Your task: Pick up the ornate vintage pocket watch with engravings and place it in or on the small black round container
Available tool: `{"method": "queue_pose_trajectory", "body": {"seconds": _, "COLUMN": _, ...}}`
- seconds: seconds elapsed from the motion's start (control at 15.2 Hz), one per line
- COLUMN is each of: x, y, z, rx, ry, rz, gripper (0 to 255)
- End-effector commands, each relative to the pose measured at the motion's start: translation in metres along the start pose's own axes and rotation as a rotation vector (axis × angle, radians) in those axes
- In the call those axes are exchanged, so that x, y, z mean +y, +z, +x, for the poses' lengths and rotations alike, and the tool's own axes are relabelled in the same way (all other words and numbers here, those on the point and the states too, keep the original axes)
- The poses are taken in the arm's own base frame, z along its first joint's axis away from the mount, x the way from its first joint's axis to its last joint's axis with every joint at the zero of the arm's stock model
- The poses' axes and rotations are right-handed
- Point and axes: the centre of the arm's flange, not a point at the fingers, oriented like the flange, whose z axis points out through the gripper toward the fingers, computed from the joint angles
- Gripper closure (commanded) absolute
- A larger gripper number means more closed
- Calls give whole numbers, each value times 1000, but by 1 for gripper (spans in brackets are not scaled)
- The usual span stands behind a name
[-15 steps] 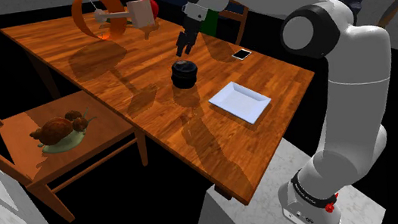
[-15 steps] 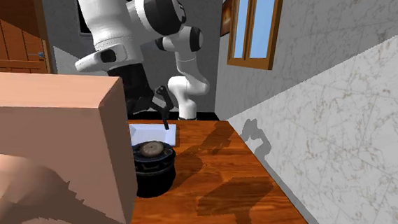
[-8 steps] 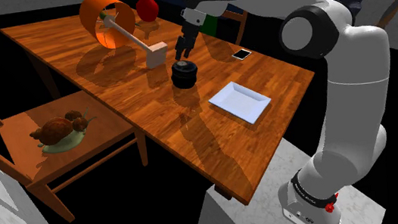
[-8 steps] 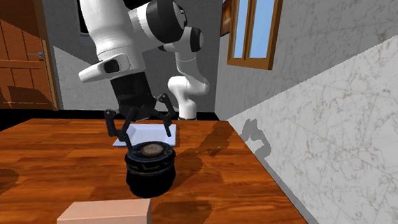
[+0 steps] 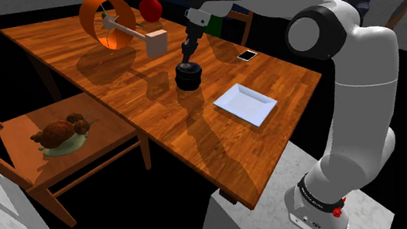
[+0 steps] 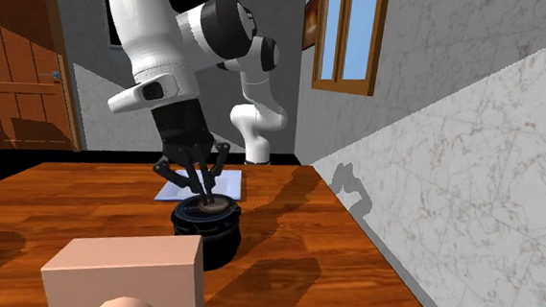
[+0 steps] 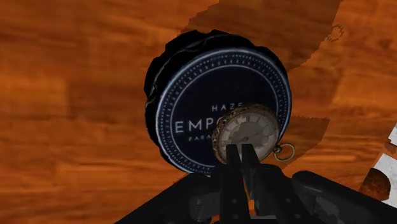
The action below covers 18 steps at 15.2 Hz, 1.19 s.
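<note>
Brass-toned, the pocket watch [image 7: 247,132] lies flat on the black container [image 7: 191,83], well in from the table [image 5: 155,115] edges. My gripper [image 7: 240,153] is closed, fingers meeting, holding nothing. Probably light, rigid, slippery; grip its rim.

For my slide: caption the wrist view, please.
Round gold-toned pocket watch lies on black round container beneath shut black gripper.

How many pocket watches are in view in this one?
1. The watch lies on the container's lid, near its rim, under the shut end effector. No other shows on the table; the orange ring could hide one.
</note>
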Motion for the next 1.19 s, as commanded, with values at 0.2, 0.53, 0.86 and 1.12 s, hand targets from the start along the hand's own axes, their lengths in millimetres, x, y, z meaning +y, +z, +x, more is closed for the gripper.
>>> {"method": "queue_pose_trajectory", "body": {"seconds": 0.2, "x": 0, "y": 0, "z": 0, "rx": 0, "ry": 0, "rz": 0, "gripper": 255}}
{"method": "queue_pose_trajectory", "body": {"seconds": 0.53, "x": -75, "y": -7, "z": -14, "rx": -25, "ry": 276, "rz": -321, "gripper": 0}}
{"method": "queue_pose_trajectory", "body": {"seconds": 0.86, "x": -76, "y": 14, "z": -16, "rx": -28, "ry": 307, "rz": -357, "gripper": 0}}
{"method": "queue_pose_trajectory", "body": {"seconds": 1.12, "x": -70, "y": 31, "z": -17, "rx": -28, "ry": 307, "rz": -357, "gripper": 0}}
